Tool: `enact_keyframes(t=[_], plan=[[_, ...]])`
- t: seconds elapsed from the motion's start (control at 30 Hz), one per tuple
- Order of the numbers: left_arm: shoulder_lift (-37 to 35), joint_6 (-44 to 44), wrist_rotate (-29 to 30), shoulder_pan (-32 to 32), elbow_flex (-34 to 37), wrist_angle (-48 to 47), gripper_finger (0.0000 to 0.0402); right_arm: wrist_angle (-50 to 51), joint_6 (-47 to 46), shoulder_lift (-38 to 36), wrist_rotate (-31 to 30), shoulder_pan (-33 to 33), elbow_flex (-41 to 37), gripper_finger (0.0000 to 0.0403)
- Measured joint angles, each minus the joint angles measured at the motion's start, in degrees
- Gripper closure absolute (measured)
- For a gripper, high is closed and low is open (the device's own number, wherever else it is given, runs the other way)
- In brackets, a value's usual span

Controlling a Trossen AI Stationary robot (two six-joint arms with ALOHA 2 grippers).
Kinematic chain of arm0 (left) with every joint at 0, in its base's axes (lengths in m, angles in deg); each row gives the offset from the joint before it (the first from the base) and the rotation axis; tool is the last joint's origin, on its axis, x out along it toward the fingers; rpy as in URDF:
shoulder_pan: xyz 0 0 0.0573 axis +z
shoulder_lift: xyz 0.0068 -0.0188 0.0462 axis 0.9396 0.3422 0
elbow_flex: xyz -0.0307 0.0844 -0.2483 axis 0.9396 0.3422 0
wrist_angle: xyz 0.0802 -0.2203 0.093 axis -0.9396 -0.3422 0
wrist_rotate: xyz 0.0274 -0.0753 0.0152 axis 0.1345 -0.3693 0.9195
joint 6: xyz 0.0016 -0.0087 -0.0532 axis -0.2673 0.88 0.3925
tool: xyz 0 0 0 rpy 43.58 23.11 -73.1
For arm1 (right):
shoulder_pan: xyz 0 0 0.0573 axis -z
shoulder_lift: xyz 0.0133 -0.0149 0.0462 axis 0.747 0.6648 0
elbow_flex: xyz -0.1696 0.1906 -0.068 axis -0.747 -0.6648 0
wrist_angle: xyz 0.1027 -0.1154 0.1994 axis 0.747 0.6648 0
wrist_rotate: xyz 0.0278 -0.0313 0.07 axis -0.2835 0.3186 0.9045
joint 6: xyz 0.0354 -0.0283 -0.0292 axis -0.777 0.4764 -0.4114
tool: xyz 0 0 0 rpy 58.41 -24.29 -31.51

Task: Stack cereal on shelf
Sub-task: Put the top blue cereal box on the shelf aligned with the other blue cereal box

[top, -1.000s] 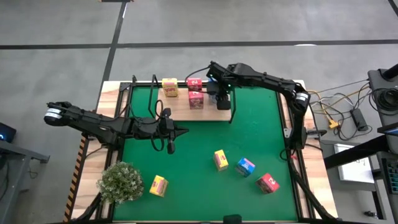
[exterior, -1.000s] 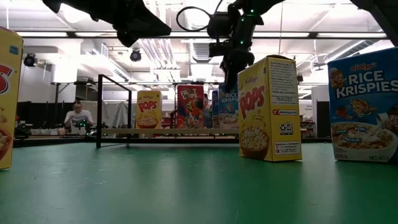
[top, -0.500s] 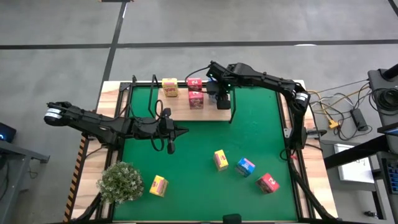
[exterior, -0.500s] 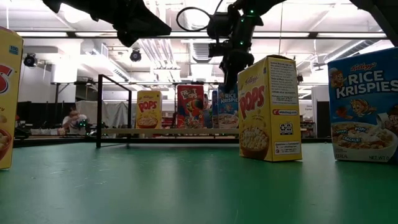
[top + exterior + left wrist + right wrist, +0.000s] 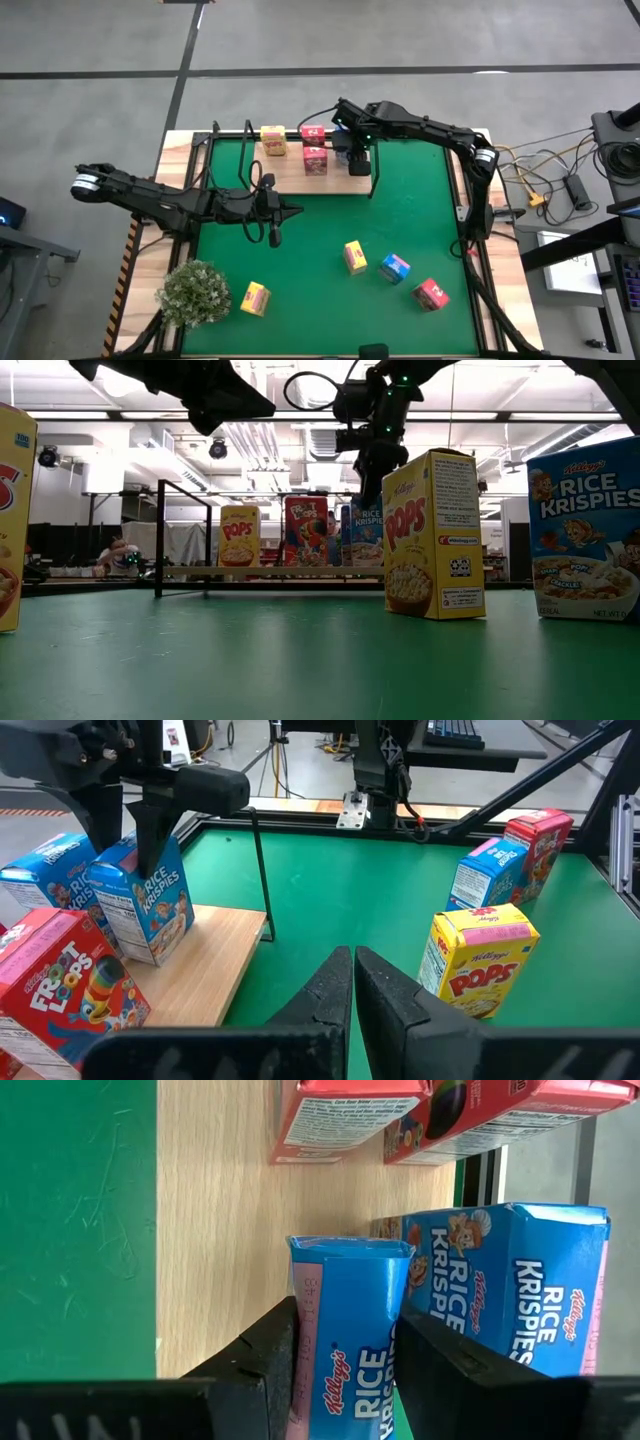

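Observation:
The shelf lies at the far edge of the green mat. On it stand a yellow carton, two pink-red cartons and two blue cartons. My right gripper is shut on the nearer blue carton, at the shelf's right end; the second blue carton stands right behind it. My left gripper is shut and empty, above the mat's middle left. Two yellow cartons, a blue one and a pink-red one stand on the mat. My right gripper pinches the blue carton's two opposite sides, near its top, between its two fingers. The fingers come from above, pointing down. The carton stands upright with its bottom on the wooden board.
A bushy pale green plant stands at the mat's near left corner. The shelf's black wire frame rises at the board's ends. The mat between the shelf and the loose cartons is bare green.

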Motion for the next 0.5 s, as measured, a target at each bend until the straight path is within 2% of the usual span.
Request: enact_keyframes(t=[0.2,0.5], plan=[[0.00,0.00,0.00,0.00,0.00,-0.15,0.0402,0.00,-0.02,0.00,-0.01,0.00,0.00,0.0271],[0.00,0.00,0.00,0.00,0.00,-0.11,0.0402,0.05,-0.90,0.00,-0.06,0.00,-0.02,0.0223]])
